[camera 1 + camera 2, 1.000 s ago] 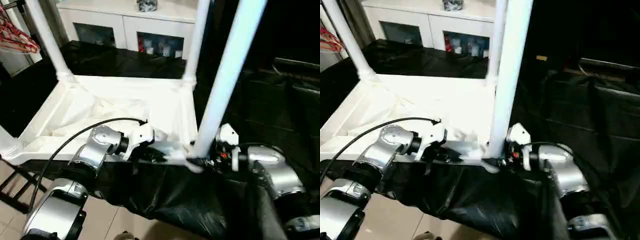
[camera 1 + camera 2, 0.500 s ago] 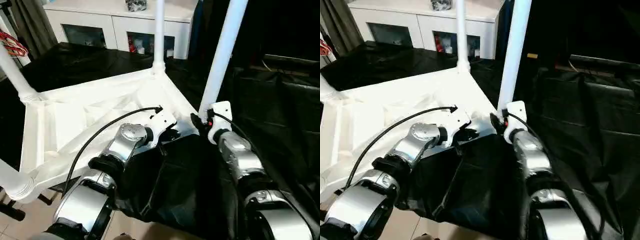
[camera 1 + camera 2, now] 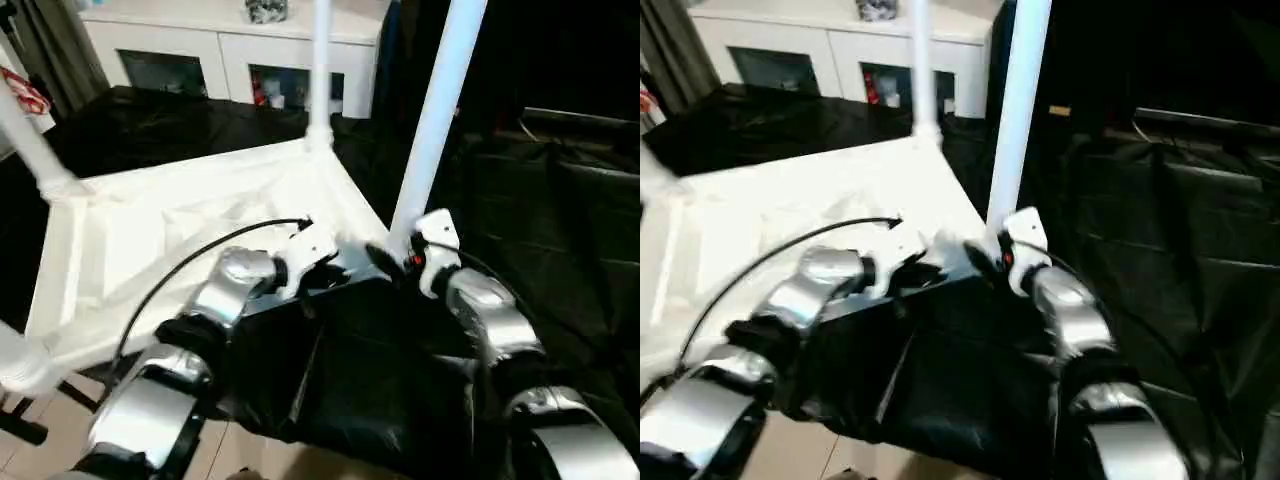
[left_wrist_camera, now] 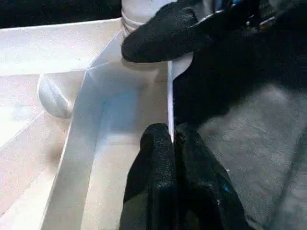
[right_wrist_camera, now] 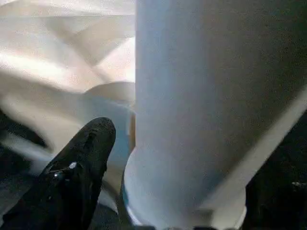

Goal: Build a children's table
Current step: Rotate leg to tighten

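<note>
The children's table lies upside down, its ribbed white top [image 3: 150,225] facing up and its legs rising from the corner sockets. The near right leg [image 3: 435,110] stands in its socket just in front of my arms. My left gripper [image 4: 171,136] is shut on the thin rim of the top [image 4: 170,96] beside that corner. My right gripper [image 3: 388,258] sits at the base of the near right leg [image 5: 192,96]. One finger [image 5: 84,158] stands a little off the leg, so the gripper is open; the other finger is hidden behind the leg.
A far leg [image 3: 322,70] and a left leg [image 3: 25,130] also stand upright. A white cabinet with glass doors [image 3: 230,60] is behind. Black sheeting [image 3: 560,230] covers the surfaces to the right and below my arms. Tiled floor [image 3: 60,430] shows at lower left.
The table has shifted and turned, and both arms have moved with it. Both grippers stay at the same corner of the table, the left on the rim, the right at the leg's base.
</note>
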### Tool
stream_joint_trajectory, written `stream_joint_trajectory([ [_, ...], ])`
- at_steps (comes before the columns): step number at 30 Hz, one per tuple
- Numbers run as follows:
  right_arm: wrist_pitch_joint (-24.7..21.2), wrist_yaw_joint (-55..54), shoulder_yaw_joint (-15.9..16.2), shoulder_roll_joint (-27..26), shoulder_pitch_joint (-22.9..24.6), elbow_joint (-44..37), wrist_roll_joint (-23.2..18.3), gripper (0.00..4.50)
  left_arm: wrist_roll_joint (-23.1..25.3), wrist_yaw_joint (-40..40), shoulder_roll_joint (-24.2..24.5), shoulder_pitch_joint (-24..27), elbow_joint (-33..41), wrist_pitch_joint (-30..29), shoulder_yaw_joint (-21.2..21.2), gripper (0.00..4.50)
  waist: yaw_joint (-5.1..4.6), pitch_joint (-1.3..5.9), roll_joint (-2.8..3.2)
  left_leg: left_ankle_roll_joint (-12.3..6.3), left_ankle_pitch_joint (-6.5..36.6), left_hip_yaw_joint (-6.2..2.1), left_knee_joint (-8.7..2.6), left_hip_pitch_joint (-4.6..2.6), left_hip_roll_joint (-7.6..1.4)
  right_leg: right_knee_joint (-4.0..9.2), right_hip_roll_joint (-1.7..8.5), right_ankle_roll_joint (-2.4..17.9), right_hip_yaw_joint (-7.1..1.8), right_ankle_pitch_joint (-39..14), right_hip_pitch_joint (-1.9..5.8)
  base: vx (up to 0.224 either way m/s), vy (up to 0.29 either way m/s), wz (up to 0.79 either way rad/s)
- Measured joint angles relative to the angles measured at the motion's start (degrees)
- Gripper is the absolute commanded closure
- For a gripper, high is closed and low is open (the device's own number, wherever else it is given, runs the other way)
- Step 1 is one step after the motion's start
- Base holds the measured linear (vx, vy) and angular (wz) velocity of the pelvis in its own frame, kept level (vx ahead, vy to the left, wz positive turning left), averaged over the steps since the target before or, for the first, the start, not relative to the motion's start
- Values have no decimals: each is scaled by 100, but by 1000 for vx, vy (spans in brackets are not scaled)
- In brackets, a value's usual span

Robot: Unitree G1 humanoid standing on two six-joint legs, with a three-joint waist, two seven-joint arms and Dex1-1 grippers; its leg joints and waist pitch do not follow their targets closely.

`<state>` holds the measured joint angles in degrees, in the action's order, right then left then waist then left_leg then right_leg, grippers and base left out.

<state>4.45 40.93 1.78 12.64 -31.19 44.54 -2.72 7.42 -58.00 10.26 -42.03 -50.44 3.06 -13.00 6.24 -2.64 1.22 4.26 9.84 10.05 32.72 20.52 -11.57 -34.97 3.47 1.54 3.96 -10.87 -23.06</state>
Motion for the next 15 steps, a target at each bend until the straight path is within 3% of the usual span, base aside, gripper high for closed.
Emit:
stream_joint_trajectory([
  [8,-289,1959,389,717,498,-918,-344,71,-179,-1109,352,141,195,191,-85,450,97,-6,-9,-1,0,-1,4,5,-2,1,-1,-2,2,-1,-1,0,0,0],
  [15,-667,2877,670,1115,727,-1545,-438,129,-327,-1772,555,248,345,236,-159,450,203,-12,-18,-1,0,-1,4,7,-3,2,0,-2,2,-1,-2,0,0,0],
])
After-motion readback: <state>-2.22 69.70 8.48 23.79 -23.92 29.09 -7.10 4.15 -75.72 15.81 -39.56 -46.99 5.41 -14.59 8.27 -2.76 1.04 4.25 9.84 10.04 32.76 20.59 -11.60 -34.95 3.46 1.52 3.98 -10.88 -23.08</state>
